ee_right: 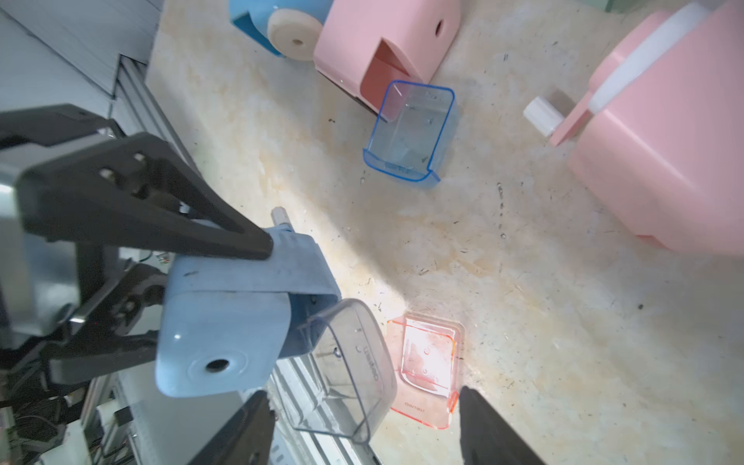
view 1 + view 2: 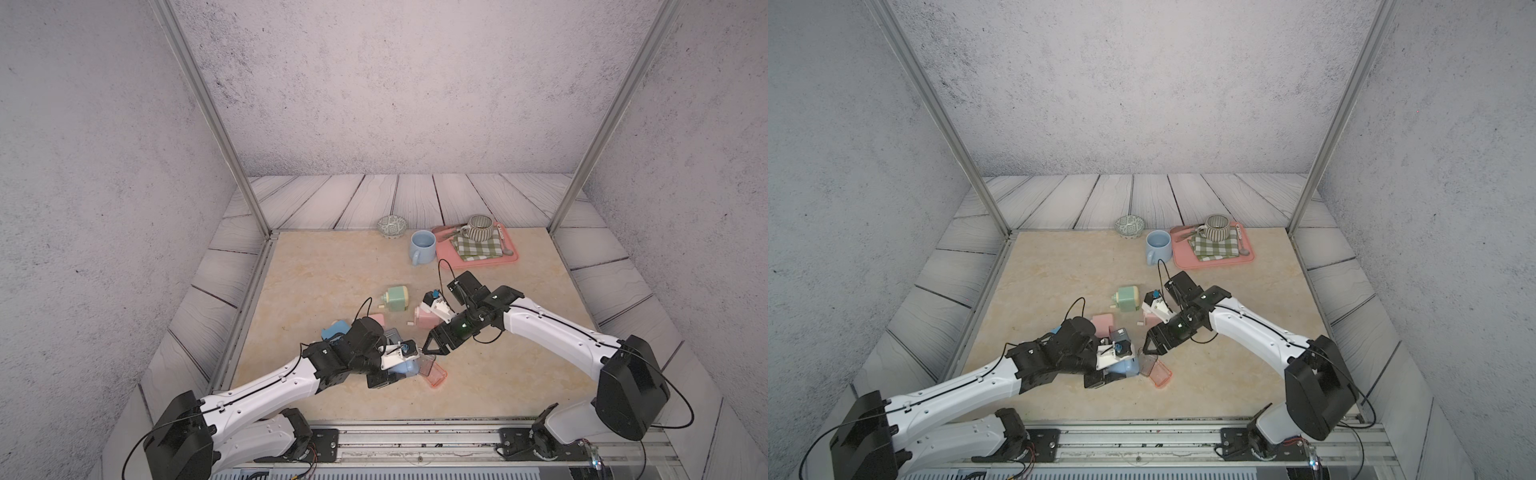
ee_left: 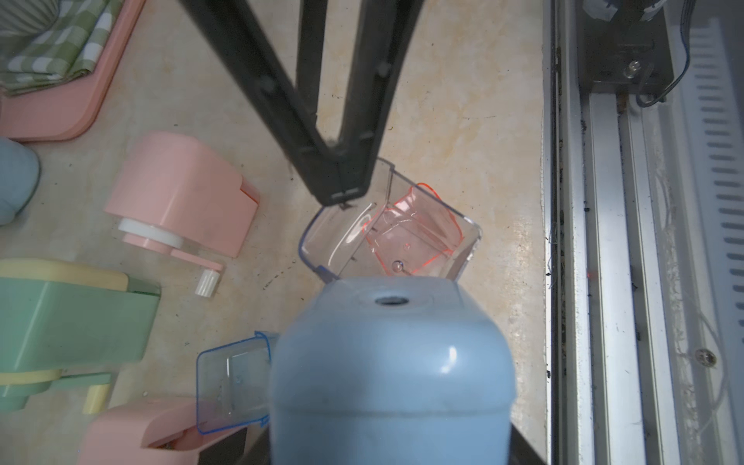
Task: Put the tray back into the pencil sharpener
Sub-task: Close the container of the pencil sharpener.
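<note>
Black fingers [image 1: 491, 430] of the right gripper [image 2: 433, 350] stood apart, straddling the clear tray [image 1: 354, 362], which sat part-way in the blue sharpener [image 1: 225, 322]; the left gripper [image 1: 209, 292] clamped that sharpener's body. Beside them on the table [image 1: 563, 322] lay an orange-edged tray [image 1: 426, 362]; farther off, a blue-edged tray [image 1: 410, 133] and pink sharpeners [image 1: 664, 169].

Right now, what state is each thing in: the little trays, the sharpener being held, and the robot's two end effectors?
Left end effector: shut on the light blue sharpener.
Right end effector: open, holding nothing.
Clear tray: partly in the light blue sharpener's slot, mostly sticking out.
Orange tray: loose, flat on the table.
Blue tray: loose on the table.
Blue mug: upright.
</note>
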`<state>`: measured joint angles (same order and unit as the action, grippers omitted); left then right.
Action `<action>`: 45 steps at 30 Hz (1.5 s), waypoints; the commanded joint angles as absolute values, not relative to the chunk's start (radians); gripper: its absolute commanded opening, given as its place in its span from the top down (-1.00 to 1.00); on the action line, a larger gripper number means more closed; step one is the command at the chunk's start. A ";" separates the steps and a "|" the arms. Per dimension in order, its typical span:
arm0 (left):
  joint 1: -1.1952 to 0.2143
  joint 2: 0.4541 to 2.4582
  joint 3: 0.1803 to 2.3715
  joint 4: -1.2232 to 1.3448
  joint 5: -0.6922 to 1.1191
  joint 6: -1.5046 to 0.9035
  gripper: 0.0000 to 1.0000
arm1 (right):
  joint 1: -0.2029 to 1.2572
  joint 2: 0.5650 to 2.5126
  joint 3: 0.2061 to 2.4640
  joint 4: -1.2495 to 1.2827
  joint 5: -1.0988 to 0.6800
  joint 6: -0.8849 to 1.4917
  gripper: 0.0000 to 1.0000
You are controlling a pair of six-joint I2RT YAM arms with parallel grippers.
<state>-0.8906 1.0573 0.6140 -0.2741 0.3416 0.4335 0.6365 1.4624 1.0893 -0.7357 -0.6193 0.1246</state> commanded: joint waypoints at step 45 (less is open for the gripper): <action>-0.892 1.059 0.635 -0.170 0.375 0.469 0.60 | 0.586 1.628 1.088 -0.807 -0.990 0.061 -0.20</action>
<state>-0.8906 1.0557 0.6060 -0.2012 0.3698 0.4717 0.5816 1.6131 1.0805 -0.8059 -0.9596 0.0692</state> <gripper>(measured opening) 0.589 0.612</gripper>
